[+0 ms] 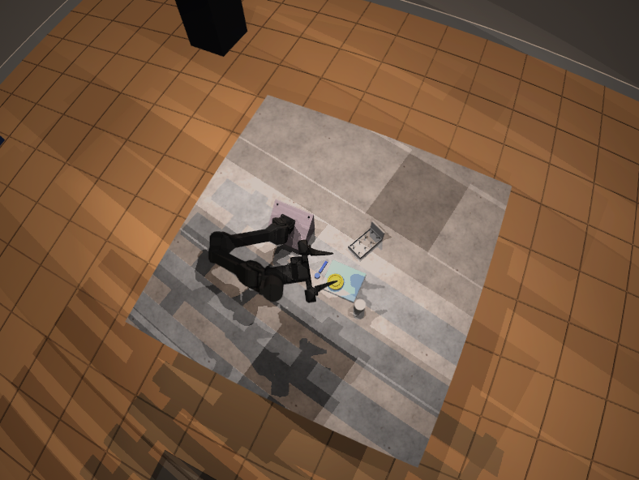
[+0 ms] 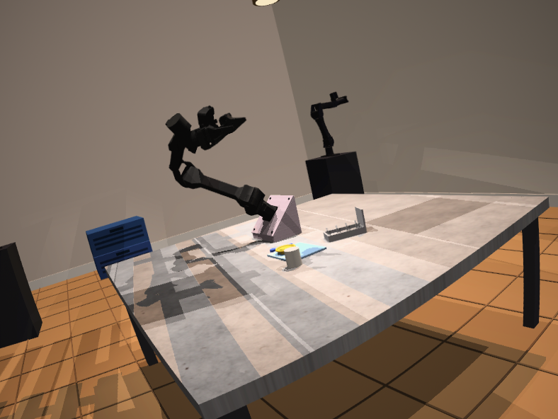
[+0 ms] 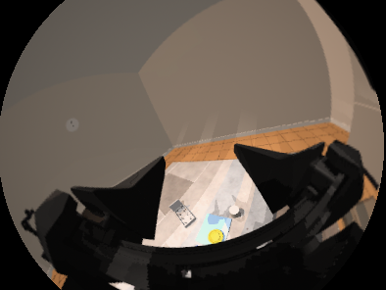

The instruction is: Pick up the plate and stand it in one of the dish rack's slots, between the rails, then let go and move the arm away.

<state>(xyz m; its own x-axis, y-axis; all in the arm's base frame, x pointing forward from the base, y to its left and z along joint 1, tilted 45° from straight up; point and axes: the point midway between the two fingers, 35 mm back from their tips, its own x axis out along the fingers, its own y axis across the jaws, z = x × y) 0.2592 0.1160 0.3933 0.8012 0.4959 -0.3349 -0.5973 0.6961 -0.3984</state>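
A yellow round plate [image 1: 338, 285] [image 2: 285, 248] [image 3: 216, 237] lies flat on a light-blue board. In the top view, one finger's tip covers part of it. The small grey dish rack [image 1: 377, 233] [image 2: 346, 234] [image 3: 175, 206] stands on the table apart from the board, with short upright rails and a taller wall at one end. No plate is in it. My gripper [image 1: 334, 267] [image 2: 243, 119] [image 3: 200, 154] is open and empty, high above the table, with its fingers pointing forward over the scene rather than at the plate.
The light-blue board [image 1: 340, 267] [image 2: 314, 248] [image 3: 205, 235] has a whitish cup [image 1: 359, 305] [image 2: 293, 257] [image 3: 234, 211] beside one corner. A blue spoon-like utensil [image 1: 323, 266] [image 2: 272, 250] lies near its other side. The arm's pink wedge base [image 1: 306, 219] [image 2: 289, 219] stands behind.
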